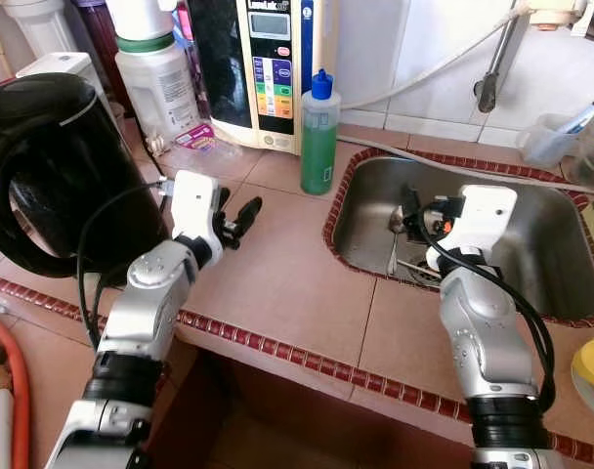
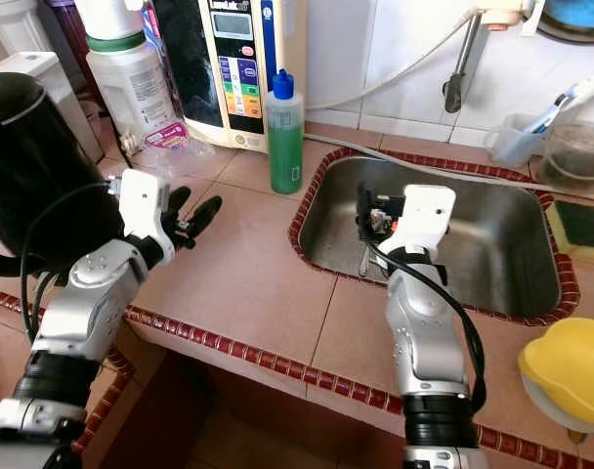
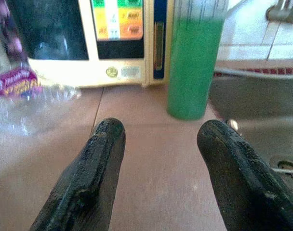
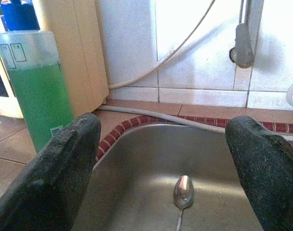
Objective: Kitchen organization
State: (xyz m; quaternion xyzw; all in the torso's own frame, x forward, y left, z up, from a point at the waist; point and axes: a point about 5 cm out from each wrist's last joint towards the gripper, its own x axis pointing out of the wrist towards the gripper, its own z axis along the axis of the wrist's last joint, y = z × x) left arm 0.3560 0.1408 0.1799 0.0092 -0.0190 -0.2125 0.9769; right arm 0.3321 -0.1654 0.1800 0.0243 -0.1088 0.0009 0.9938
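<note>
The right hand (image 4: 166, 168) hovers over the stainless steel sink (image 2: 512, 249), fingers spread wide and holding nothing. A metal spoon (image 4: 182, 192) lies on the smooth sink floor below the fingers, bowl toward the back wall. The left hand (image 1: 240, 221) hovers over the tiled table (image 1: 277, 283), fingers parted and empty, with bare tile ahead of it. A cylindrical green soap bottle (image 1: 319, 132) with a blue cap stands upright just beside the sink's red mosaic rim. A glossy black kettle (image 1: 53, 166) stands close beside the left arm. A cream appliance (image 1: 263, 68) stands against the tiled wall, crinkled clear plastic wrap (image 3: 26, 103) near its base.
</note>
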